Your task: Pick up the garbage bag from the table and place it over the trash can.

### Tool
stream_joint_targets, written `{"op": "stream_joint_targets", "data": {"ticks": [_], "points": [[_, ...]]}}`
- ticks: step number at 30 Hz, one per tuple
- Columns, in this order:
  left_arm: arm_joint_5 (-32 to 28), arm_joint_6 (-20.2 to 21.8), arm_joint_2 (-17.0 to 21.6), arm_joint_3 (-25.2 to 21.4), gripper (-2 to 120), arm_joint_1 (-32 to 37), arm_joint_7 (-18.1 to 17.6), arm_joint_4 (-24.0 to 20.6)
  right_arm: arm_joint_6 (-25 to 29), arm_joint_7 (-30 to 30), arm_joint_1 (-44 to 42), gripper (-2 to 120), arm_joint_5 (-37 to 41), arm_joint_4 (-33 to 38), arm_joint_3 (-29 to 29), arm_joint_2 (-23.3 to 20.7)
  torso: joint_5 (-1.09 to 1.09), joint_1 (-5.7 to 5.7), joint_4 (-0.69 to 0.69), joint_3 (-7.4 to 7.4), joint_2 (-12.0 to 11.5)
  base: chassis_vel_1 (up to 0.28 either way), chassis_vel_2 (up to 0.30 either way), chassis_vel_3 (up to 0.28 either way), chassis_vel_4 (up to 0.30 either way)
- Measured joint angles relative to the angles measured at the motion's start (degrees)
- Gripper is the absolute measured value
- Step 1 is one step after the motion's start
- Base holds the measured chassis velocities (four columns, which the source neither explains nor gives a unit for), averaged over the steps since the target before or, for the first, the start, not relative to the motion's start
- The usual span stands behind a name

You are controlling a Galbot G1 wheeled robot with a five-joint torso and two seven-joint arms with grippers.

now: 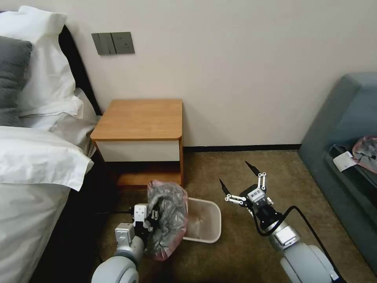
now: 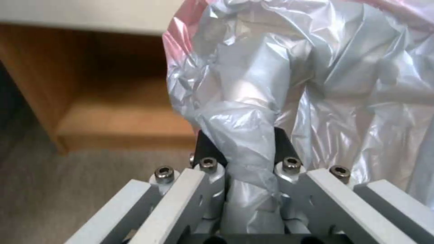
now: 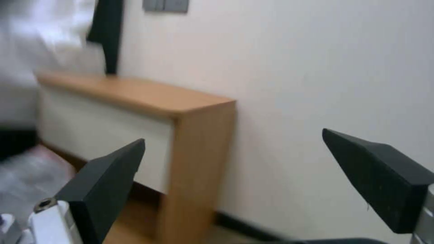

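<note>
Head camera looks down from afar; both wrist cameras sit close, sharing the table [image 1: 141, 118].

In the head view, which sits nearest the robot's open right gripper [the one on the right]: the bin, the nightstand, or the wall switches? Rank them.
From the right gripper:
1. trash can, on the carpet toward the left.
2. table, farther back-left against the wall.
3. wall switches, high on the wall, farthest.

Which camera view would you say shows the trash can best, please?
The head view: the trash can stands on the carpet in front of the table, with its left side hidden by the garbage bag that the left gripper holds. Neither wrist view offers a recognisable trash can.
</note>
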Motion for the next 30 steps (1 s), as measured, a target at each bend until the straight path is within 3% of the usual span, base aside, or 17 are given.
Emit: {"op": "stream_joint_targets", "data": {"ticks": [5, 13, 21, 30], "points": [[-1.0, -4.2, -0.5, -0.5, 9, -0.1, -1.2, -0.5, -9.5, 2.6, 2.3, 100, 18.5, 4.9, -6.5, 0.2, -0.02, 0.00, 0.00, 0.00, 0.0, 0.000, 0.000, 0.000, 0.000], [-0.7, -6.3, -0.2, -0.7, 9, -0.2, -0.6, -2.0, -15.7, 3.2, 6.9, 100, 30.2, 4.5, -12.1, -0.3, -0.02, 0.00, 0.00, 0.00, 0.0, 0.000, 0.000, 0.000, 0.000], [-0.8, -6.7, 0.2, -1.0, 9, -0.6, -0.9, -2.8, -23.6, 10.4, 10.3, 100, 33.5, 3.2, -17.7, 1.9, -0.01, 0.00, 0.00, 0.00, 0.0, 0.000, 0.000, 0.000, 0.000], [-0.9, -6.8, 1.0, -0.7, 9, -0.9, -0.9, -3.0, -26.3, 12.4, 13.1, 100, 34.5, 0.1, -19.2, 3.7, -0.01, 0.00, 0.00, 0.00, 0.0, 0.000, 0.000, 0.000, 0.000]]}}
